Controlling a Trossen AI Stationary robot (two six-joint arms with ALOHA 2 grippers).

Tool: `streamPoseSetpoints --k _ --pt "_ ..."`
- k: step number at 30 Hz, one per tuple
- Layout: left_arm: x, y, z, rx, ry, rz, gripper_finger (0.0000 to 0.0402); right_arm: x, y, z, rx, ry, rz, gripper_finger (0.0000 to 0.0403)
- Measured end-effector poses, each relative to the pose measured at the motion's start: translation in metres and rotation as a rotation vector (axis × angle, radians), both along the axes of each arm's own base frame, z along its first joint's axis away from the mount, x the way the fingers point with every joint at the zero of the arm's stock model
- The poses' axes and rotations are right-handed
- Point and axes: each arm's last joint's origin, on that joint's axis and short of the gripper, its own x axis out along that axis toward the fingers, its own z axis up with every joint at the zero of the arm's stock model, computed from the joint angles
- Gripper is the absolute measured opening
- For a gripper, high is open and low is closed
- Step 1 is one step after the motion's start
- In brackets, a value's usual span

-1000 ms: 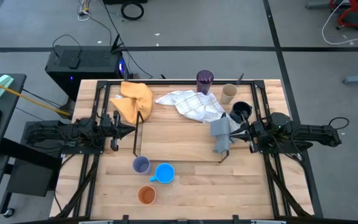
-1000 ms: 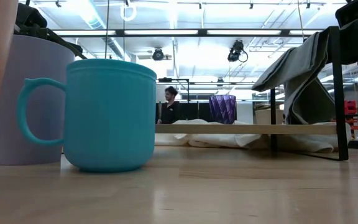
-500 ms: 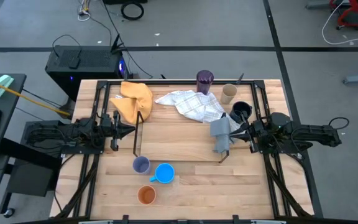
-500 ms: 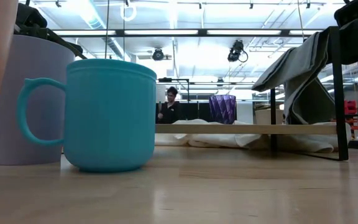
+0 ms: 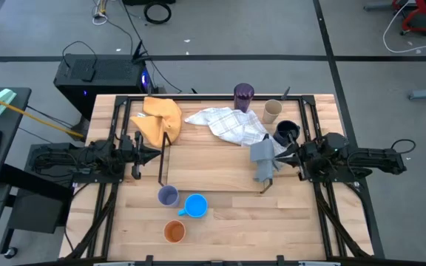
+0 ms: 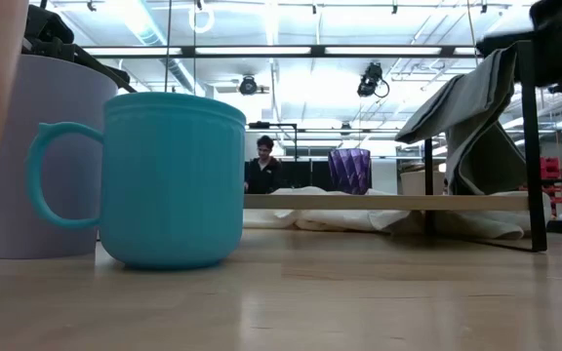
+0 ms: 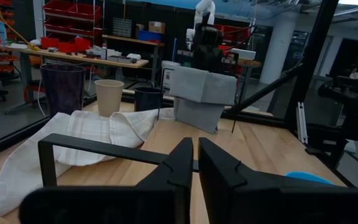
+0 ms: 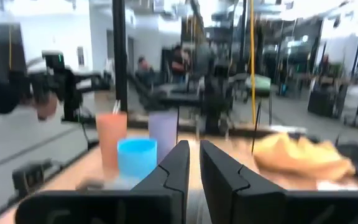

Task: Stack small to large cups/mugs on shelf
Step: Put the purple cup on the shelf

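High view: nearest, the orange cup [image 5: 174,232], blue mug [image 5: 195,205] and lavender cup [image 5: 168,195] cluster on the tabletop [image 5: 220,222]. Mid-table stands the shelf [image 5: 213,159]: left end effector [image 5: 152,154] nearly closed and empty, right end effector [image 5: 278,157] empty beside the grey cloth [image 5: 263,157]. Farthest, navy [image 5: 287,131], tan [image 5: 272,111] and purple [image 5: 243,95] cups.

A white checked cloth [image 5: 226,123] lies mid-table; a yellow cloth [image 5: 159,120] lies left of it, a grey cloth [image 5: 263,157] right.
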Motion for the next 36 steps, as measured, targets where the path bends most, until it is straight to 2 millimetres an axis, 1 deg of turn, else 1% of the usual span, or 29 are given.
streamPoseSetpoints --k 6,10,13,15,18,21,24,27,30,32,34,36 --pt "0.0 0.0 0.0 0.0 0.0 0.0 0.004 -0.013 0.0 0.05 0.006 -0.141 -0.044 0.0045" --pt "0.0 0.0 0.0 0.0 0.0 0.0 0.0038 -0.021 0.0 0.097 0.004 -0.212 -0.065 0.0045" --pt "0.0 0.0 0.0 -0.001 0.0 0.0 0.0034 -0.018 0.0 0.135 -0.027 -0.212 -0.072 0.0045" --pt "0.0 0.0 0.0 0.0 0.0 0.0 0.0031 -0.012 -0.001 0.16 -0.059 -0.19 -0.08 0.0045" --pt "0.0 0.0 0.0 0.0 0.0 0.0 0.0028 0.003 -0.002 0.2 -0.104 -0.133 -0.088 0.0045" --pt "0.0 0.0 0.0 -0.001 0.0 0.0 0.0029 0.019 -0.003 0.241 -0.13 -0.115 -0.092 0.0045" --pt "0.0 0.0 0.0 -0.001 0.0 0.0 0.0033 0.042 -0.006 0.273 -0.152 -0.132 -0.099 0.0045" --pt "0.0 0.0 0.0 -0.001 0.0 0.0 0.0036 0.075 -0.014 0.29 -0.156 -0.1 -0.107 0.0045" --pt "0.0 0.0 0.0 -0.001 0.0 0.0 0.0034 0.111 -0.026 0.297 -0.117 -0.078 -0.073 0.0045" --pt "0.0 0.0 0.0 -0.001 0.0 0.0 0.003 0.132 -0.034 0.303 -0.076 -0.116 -0.016 0.0045" --pt "0.0 0.0 0.0 -0.001 0.0 0.0 0.0027 0.149 -0.038 0.311 -0.046 -0.182 0.045 0.0045" --pt "0.0 0.0 0.0 -0.001 -0.001 0.0 0.0026 0.164 -0.041 0.315 -0.032 -0.224 0.07 0.0045"
